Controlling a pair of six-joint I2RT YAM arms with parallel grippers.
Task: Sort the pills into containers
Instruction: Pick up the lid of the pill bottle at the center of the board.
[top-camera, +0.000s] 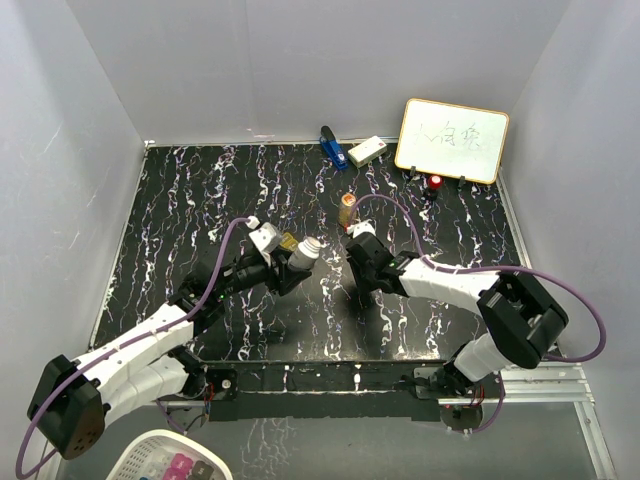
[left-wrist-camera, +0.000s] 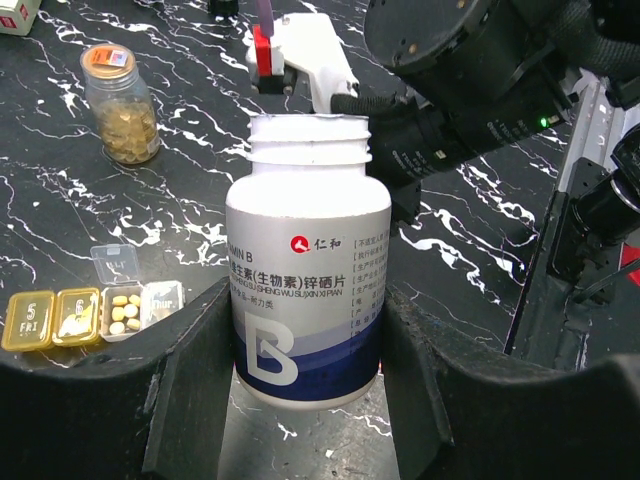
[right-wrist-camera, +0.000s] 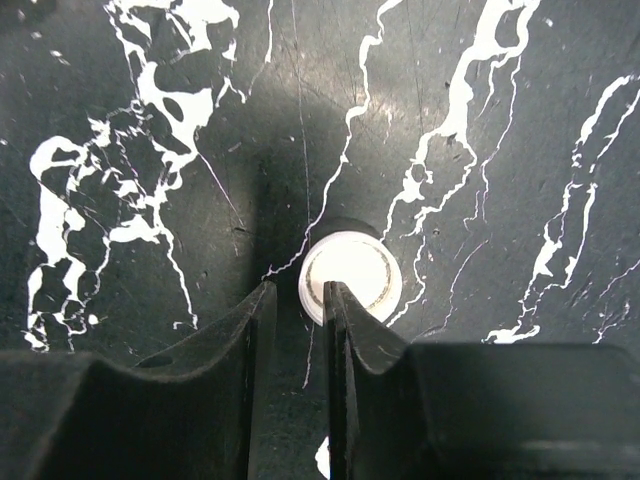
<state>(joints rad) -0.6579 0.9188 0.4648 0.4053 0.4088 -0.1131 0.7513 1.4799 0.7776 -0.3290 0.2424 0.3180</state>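
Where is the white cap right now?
Right wrist view: the white cap lies on the table just past the right gripper's fingertips, toward its right side.

Black marble-patterned counter (top-camera: 200, 200) with white veining. Standing near its centre is an upright golden-amber bottle (left-wrist-camera: 122, 110), part-filled with yellow tablets. Close by lies a small oblong clear pill box with yellow-gold sections (left-wrist-camera: 90, 312), one lid raised over pale tablets. A white round cap (right-wrist-camera: 350, 278) lies flat. At the far edge a blue object (top-camera: 331, 147) sits beside a white rectangular block (top-camera: 367, 151). To their right are a propped whiteboard (top-camera: 452, 140) and a small red-topped item (top-camera: 435, 183).
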